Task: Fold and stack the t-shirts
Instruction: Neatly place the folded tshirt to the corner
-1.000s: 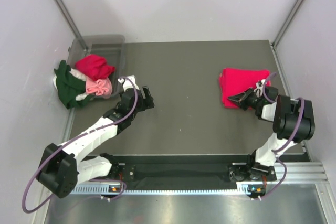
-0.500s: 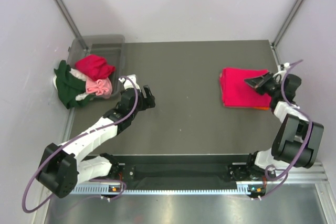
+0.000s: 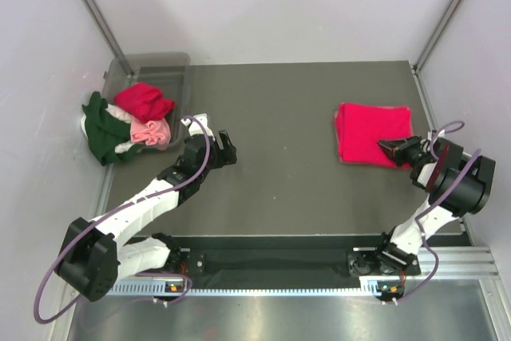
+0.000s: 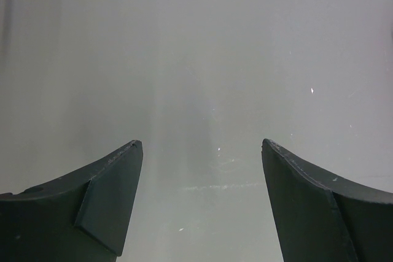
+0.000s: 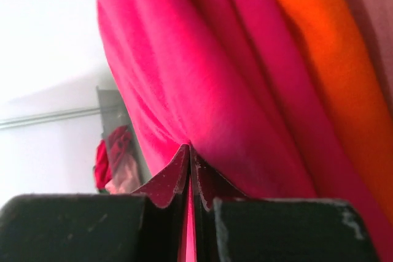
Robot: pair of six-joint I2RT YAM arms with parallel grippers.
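Note:
A folded crimson t-shirt (image 3: 371, 132) lies at the right of the table on an orange t-shirt (image 5: 319, 59). My right gripper (image 3: 386, 148) is at the crimson shirt's near right edge. In the right wrist view the gripper (image 5: 190, 151) is shut on a thin fold of the crimson cloth (image 5: 202, 78). My left gripper (image 3: 227, 148) is open and empty over bare table left of centre, as the left wrist view (image 4: 199, 151) also shows. Unfolded shirts are heaped at the far left: crimson (image 3: 144, 101), pale pink (image 3: 152, 131), cream (image 3: 118, 120) and dark green (image 3: 99, 132).
A clear grey plastic bin (image 3: 153, 62) stands at the far left corner, with the heap of shirts spilling over its near side and the table's left edge. White walls close in the table on three sides.
My right gripper swung from the shirt's near left corner up to its right side, then down to its near right edge, and is shut on the cloth. The left arm has not moved.

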